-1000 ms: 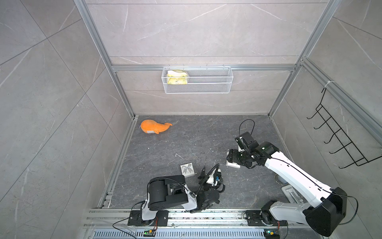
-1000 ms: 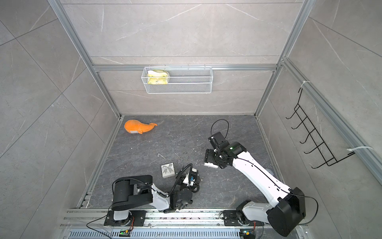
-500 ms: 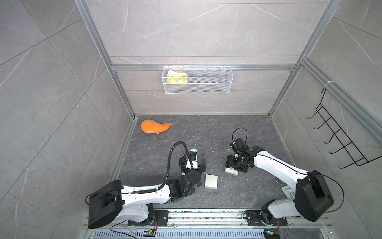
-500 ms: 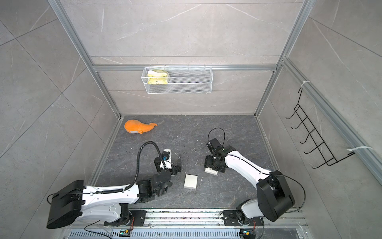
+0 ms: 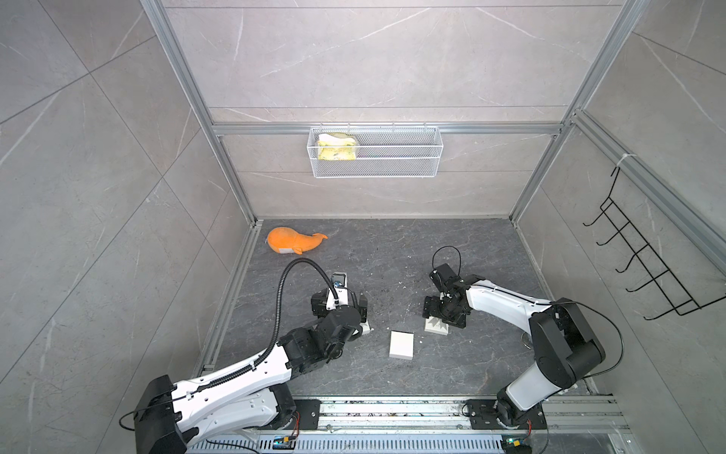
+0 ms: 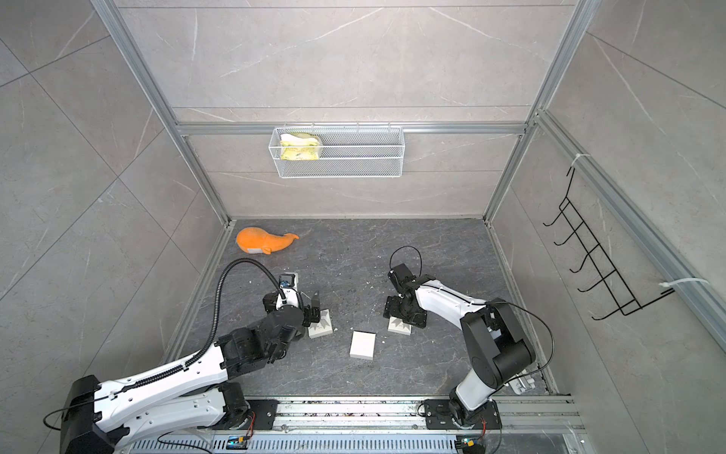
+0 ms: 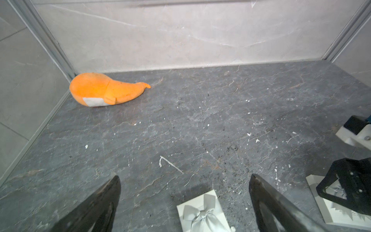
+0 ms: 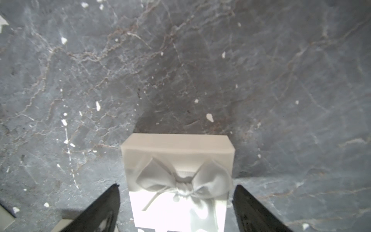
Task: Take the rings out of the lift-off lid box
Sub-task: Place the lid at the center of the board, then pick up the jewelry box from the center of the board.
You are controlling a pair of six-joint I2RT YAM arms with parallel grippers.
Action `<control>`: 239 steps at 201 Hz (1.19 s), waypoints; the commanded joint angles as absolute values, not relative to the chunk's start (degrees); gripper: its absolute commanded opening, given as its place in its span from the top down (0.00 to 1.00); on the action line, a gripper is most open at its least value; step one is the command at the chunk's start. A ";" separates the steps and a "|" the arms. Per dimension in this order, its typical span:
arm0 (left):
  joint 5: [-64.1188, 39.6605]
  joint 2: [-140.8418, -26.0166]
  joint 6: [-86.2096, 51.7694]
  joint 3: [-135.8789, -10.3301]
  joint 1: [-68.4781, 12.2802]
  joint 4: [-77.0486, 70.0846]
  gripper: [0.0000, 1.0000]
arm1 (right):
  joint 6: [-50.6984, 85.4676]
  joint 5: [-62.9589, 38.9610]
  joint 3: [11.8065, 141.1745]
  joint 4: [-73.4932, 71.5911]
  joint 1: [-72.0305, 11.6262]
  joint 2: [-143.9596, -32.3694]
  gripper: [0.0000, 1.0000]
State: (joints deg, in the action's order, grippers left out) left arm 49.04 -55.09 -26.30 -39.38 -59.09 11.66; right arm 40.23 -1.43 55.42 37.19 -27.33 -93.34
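Note:
No rings show in any view. Three small white boxes lie on the dark floor. One with a grey bow (image 7: pixel 202 213) sits low between the fingers of my left gripper (image 7: pixel 184 177), which stands open above it with nothing held; this box (image 6: pixel 321 327) also shows in a top view. A second bowed box (image 8: pixel 178 176) lies between the wide-apart fingers of my right gripper (image 8: pixel 176 186), with a gap on each side. In a top view the right gripper (image 5: pixel 444 316) hangs over that box (image 5: pixel 435 326). A plain white box (image 5: pixel 402 344) lies between the two arms.
An orange plush whale (image 5: pixel 294 241) lies in the far left corner of the floor. A wire basket (image 5: pixel 375 157) with a yellow sponge hangs on the back wall, and a black hook rack (image 5: pixel 644 255) on the right wall. White crumbs dot the floor.
The left arm has stretched out from its folded pose at the front rail to the left bowed box. The right gripper came down over the right bowed box. A plain white box now lies mid-floor.

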 commanded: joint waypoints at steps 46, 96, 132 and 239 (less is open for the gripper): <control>41.80 -51.64 -38.03 -50.34 -53.87 34.56 0.00 | 41.98 0.44 56.30 40.46 -30.77 -81.10 0.03; 39.17 -49.68 -42.44 -57.64 -49.89 48.95 0.00 | 51.69 2.01 56.58 40.52 -48.66 -80.95 0.01; 31.75 -46.38 -39.39 -58.66 -43.50 51.17 0.00 | 55.90 5.40 57.65 40.75 -55.60 -85.90 0.01; 30.96 -46.24 -35.24 -57.17 -38.81 50.49 0.00 | 57.87 6.31 60.08 37.86 -58.62 -96.90 0.05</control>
State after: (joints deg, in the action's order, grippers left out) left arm 30.87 -47.05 -36.82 -57.41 -39.20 50.15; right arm 57.04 5.04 58.43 38.24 -58.24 -93.62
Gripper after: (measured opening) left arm 0.999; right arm 0.952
